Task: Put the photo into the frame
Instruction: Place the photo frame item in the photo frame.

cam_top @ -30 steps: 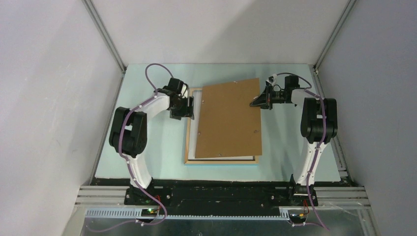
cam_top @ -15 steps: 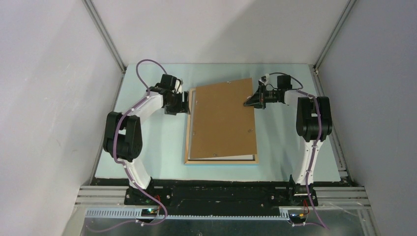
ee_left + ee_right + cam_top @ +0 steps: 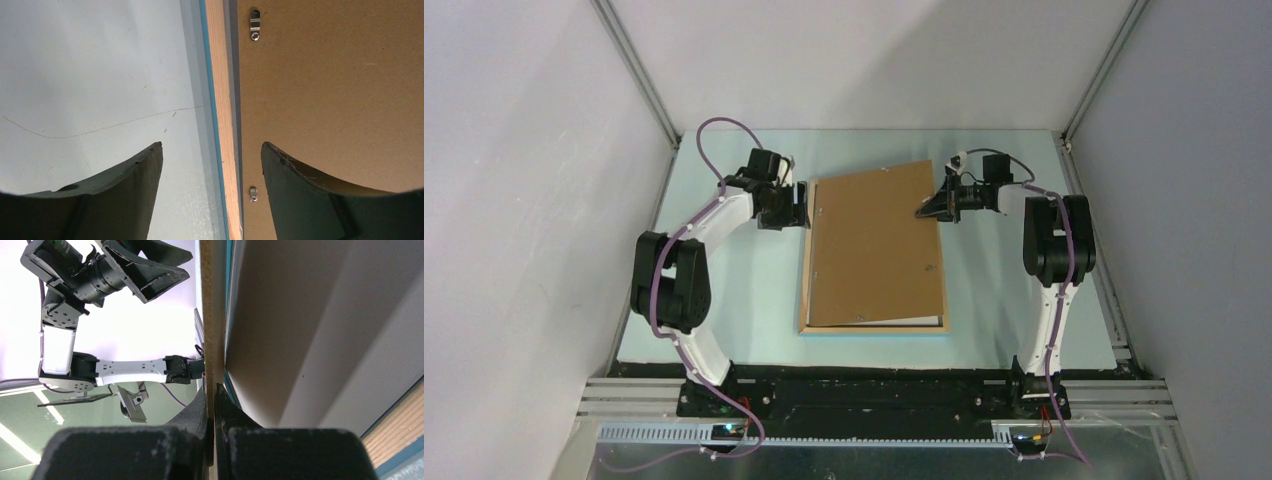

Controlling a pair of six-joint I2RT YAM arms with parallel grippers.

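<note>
Frame (image 3: 874, 327) lay flat in the middle of the bench (image 3: 734, 300), backing board (image 3: 874, 245) lay on it, a little askew, photo (image 3: 899, 321) under the board, near edge showing, left hand (image 3: 802, 208) stood over the frame's far left edge, right hand (image 3: 924, 210) at the board's far right edge

The right claw (image 3: 213, 390) pinches the thin edge of the backing board (image 3: 212, 315), fingers pressed together; the frame (image 3: 400, 435), light wood with a blue lip, shows lower right; the left claw (image 3: 186, 266) stands spread beyond.
</note>
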